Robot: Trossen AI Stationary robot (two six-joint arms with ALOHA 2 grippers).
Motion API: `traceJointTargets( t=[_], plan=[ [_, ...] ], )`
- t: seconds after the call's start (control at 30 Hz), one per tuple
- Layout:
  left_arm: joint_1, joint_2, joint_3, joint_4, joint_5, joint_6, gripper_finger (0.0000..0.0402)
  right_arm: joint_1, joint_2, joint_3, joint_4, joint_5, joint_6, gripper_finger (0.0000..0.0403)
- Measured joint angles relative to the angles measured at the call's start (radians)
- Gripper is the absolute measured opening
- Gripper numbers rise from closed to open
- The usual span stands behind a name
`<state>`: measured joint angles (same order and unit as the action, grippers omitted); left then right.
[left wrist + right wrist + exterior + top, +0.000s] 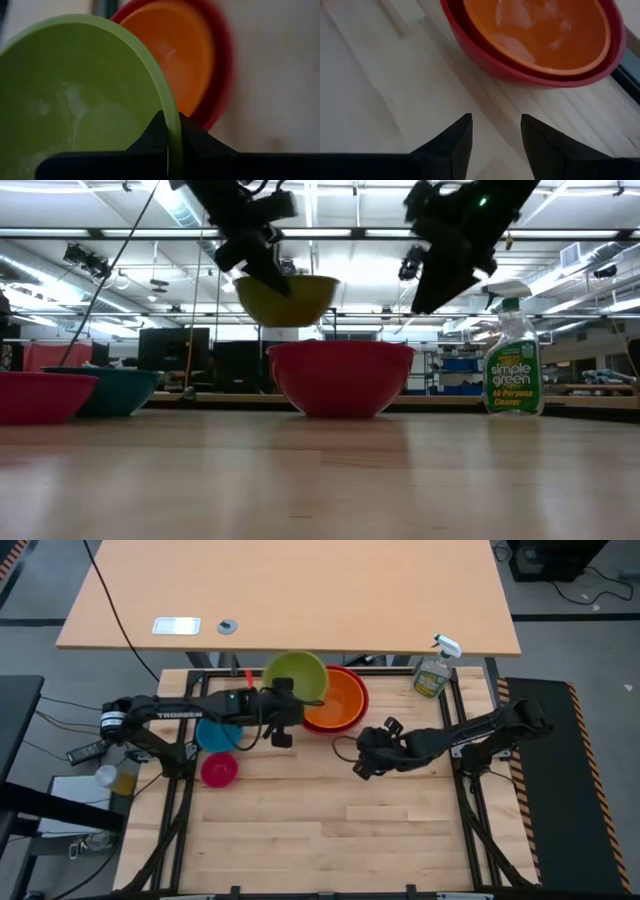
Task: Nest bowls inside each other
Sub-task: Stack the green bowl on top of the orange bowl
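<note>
A green bowl (295, 675) hangs in the air by the far-left rim of the red bowl (352, 690), with my left gripper (284, 702) shut on it. An orange bowl (335, 700) sits nested inside the red bowl, which rests on the table. In the low view the green bowl (288, 298) is clear above the red bowl (340, 377). A teal bowl (216, 734) and a pink bowl (219, 769) stand on the table to the left. My right gripper (495, 125) is open, above bare table on the near side of the red bowl (485, 60). My left gripper pinches the green bowl's rim (172, 125) on its near side, one finger inside the bowl and one outside. The fingers slant down at it from the table's left. The bowl is lifted clear, mouth up and slightly tilted.
A spray bottle (432, 673) stands at the far right of the table. There is bare wooden table top (330, 830) toward the near edge. A desk (300, 590) lies beyond the far edge.
</note>
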<state>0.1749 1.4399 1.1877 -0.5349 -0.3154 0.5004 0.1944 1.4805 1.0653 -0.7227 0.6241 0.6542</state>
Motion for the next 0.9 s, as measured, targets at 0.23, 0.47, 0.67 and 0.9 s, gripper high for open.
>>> traceJointTargets(
  t=[0.23, 0.47, 0.67, 0.9],
  plan=[
    [0.007, 0.013, -0.058, 0.187, 0.14, 0.184, 0.0017, 0.084, -0.087, -0.007, -0.045, 0.048, 0.071, 0.0175],
    [0.07, 0.108, -0.072, 0.227, 0.31, 0.292, 0.0015, 0.11, -0.09, -0.03, -0.048, 0.059, 0.104, 0.0175],
    [0.101, 0.194, -0.072, 0.3, 0.319, 0.328, 0.0014, 0.111, -0.068, -0.03, -0.038, 0.05, 0.104, 0.0175],
    [0.121, 0.259, -0.07, 0.343, 0.38, 0.317, 0.0019, 0.111, -0.06, -0.03, -0.036, 0.05, 0.104, 0.0175]
  ],
)
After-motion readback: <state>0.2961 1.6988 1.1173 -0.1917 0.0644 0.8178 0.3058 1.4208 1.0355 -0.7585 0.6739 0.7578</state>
